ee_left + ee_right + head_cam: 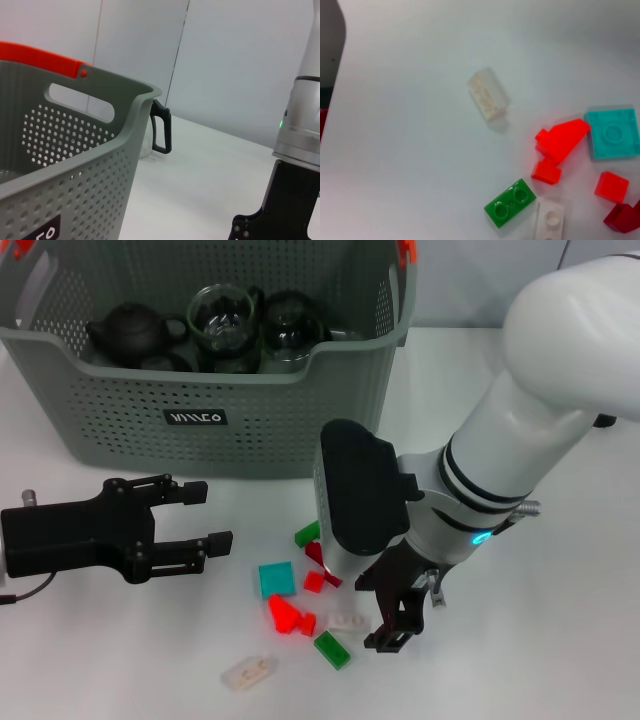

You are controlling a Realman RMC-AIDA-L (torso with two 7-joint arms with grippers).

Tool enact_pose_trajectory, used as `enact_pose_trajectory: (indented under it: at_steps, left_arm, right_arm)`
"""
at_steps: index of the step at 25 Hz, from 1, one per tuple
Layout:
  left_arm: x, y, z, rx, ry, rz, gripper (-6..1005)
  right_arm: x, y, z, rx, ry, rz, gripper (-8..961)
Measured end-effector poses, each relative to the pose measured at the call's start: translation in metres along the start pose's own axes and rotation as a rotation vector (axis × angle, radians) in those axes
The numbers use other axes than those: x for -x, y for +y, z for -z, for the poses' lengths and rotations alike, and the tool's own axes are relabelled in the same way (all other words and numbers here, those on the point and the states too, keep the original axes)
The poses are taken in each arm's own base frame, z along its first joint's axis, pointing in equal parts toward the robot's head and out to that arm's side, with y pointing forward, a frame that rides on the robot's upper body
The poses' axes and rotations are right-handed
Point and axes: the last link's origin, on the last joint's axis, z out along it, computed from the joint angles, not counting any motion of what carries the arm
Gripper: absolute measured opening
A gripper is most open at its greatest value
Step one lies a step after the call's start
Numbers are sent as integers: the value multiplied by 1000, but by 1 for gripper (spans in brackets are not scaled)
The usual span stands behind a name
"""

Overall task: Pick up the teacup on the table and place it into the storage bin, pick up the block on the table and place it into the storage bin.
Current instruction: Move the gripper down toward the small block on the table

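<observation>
Right gripper (385, 625) points down, fingers apart, over scattered blocks (300, 616); left gripper (205, 517) rests open.

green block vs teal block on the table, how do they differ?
Colour: the green block is saturated green, the teal block pale turquoise. Shape: the green block is a narrow rectangle showing two studs, the teal block a wider square plate with one stud visible at its centre. Place: in the head view the green block lies beside the right gripper, the teal block nearer the left gripper. Both lie flat on the white table.
</observation>
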Motion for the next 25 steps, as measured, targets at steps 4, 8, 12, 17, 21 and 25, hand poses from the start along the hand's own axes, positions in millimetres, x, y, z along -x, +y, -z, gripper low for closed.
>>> enact_pose_trajectory:
  at_steps: [4, 8, 12, 17, 21, 25]
  left_arm:
    - [0, 0, 0, 0, 0, -1, 764]
    - [0, 0, 0, 0, 0, -2, 764]
    - [0, 0, 0, 0, 0, -2, 764]
    - [1, 0, 0, -1, 0, -6, 764]
    - [2, 1, -1, 0, 2, -4, 764]
    - [3, 0, -1, -5, 0, -4, 764]
  right_arm:
    - [1, 0, -1, -4, 0, -2, 714]
    - [4, 0, -2, -12, -7, 2, 663]
    - [7, 1, -4, -13, -24, 1, 658]
    - [8, 2, -7, -15, -27, 8, 659]
    - [9, 3, -9, -18, -32, 11, 657]
    - [10, 2, -9, -21, -35, 9, 653]
